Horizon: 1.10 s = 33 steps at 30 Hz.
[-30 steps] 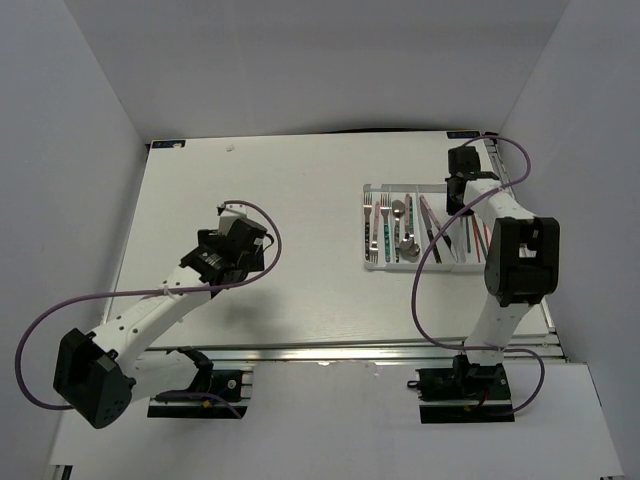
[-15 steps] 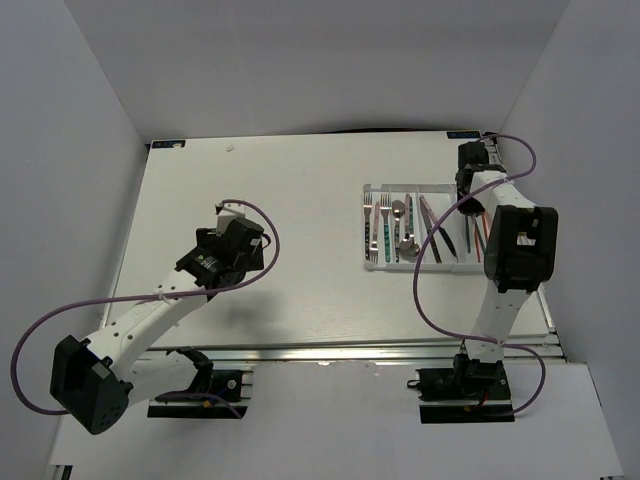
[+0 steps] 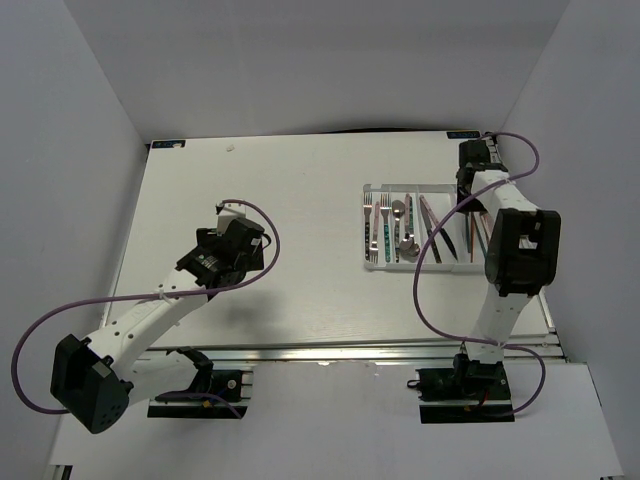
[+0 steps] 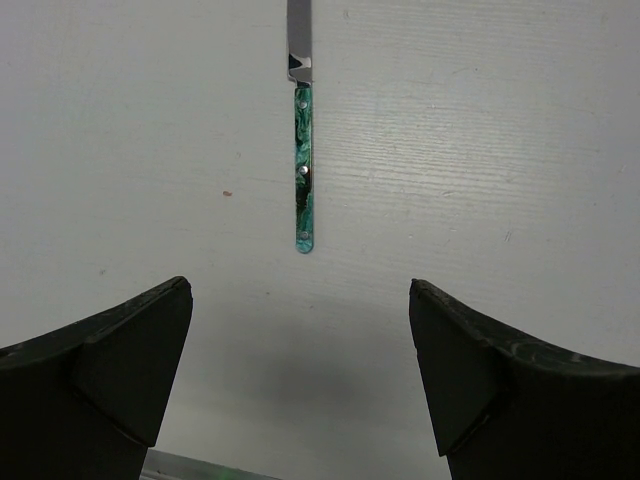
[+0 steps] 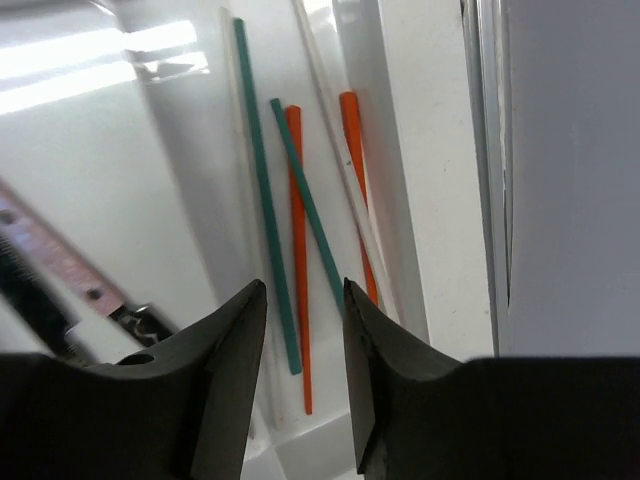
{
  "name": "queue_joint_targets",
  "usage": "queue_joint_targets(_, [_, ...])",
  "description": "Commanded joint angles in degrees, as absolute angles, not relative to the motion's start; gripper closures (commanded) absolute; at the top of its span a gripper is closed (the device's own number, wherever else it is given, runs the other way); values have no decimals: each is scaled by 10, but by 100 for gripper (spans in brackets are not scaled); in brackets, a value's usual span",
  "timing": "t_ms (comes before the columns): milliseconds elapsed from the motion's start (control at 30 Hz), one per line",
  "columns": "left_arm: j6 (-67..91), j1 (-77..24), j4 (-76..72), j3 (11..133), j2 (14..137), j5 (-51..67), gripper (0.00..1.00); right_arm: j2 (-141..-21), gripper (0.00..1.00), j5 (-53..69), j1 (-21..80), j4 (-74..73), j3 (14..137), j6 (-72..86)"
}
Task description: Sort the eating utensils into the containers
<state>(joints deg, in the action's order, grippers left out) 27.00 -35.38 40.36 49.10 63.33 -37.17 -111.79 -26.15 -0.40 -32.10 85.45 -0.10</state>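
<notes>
Left pincer (image 4: 298, 288): jaws spread wide, holding nothing, hovering over bare bench (image 4: 520, 130).
- Knife (image 4: 303, 170): teal marbled handle, steel blade running out of the top of the left wrist view. It lies flat on the bench just ahead of the fingers, in line with the gap between them and touching neither.

Right pincer (image 5: 300, 295): jaws parted by a narrow gap, nothing gripped, poised above the rightmost compartment of the tray (image 3: 366, 232).
- Green chopsticks (image 5: 262, 170): two, lying lengthwise in that compartment, one crossing over a red stick.
- Red chopsticks (image 5: 297, 280): two, in the same compartment, one on each side of the slanted green stick.
- Neighbouring compartment: a pink-handled piece, too blurred to identify.

Tray, from the top view: white, on the right half of the bench, well apart from the left pincer.
- Forks (image 3: 369, 213): leftmost compartments.
- Spoons (image 3: 399, 215): next to the right.
- Dark-handled pieces: between the spoons and the chopsticks.
</notes>
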Motion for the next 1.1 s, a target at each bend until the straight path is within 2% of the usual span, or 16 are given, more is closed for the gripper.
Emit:
queue_joint_targets(0, [272,-354,402,493,630,-388,2,-1036,57,-244,25,-317,876,17])
queue_joint_targets(100, [273,-352,398,496,639,-390,2,-968,44,-247,68,-304,867,37])
queue_joint_targets(167, [281,-330,396,502,651,-364,2,-896,11,-279,138,-281,824,40])
queue_joint_targets(233, [290,-277,381,502,658,-322,2,-804,11,-235,192,-188,761,33])
queue_joint_targets(267, [295,-252,374,498,661,-278,2,-773,11,-170,212,-145,721,37])
queue_joint_targets(300, [299,-226,365,494,673,-248,2,-709,11,-73,210,-37,628,63])
queue_joint_targets(333, [298,-177,352,490,683,-212,2,-679,11,69,207,23,581,72])
queue_joint_targets(367, [297,-160,336,490,697,-182,2,-656,11,107,208,68,540,82])
queue_joint_targets(433, [299,-136,344,512,755,-157,2,-614,11,159,213,137,471,145])
queue_joint_targets(667, [304,-112,327,575,906,-109,5,-599,11,183,225,69,465,177])
queue_joint_targets(767, [310,-110,323,593,970,-107,19,-572,11,184,225,77,441,178])
queue_joint_targets(800, [314,-110,323,593,982,-106,33,-558,11,184,225,78,438,177])
queue_joint_targets(900, [323,-110,315,578,1013,-103,56,-535,11,189,225,77,431,172])
queue_joint_targets(967, [327,-111,300,556,1024,-87,65,-527,11,182,225,85,419,179])
queue_joint_targets(1033, [331,-115,281,541,1026,-73,69,-520,11,171,225,115,404,200])
queue_joint_targets(1067, [332,-117,277,527,1027,-63,86,-521,11,180,225,132,390,227])
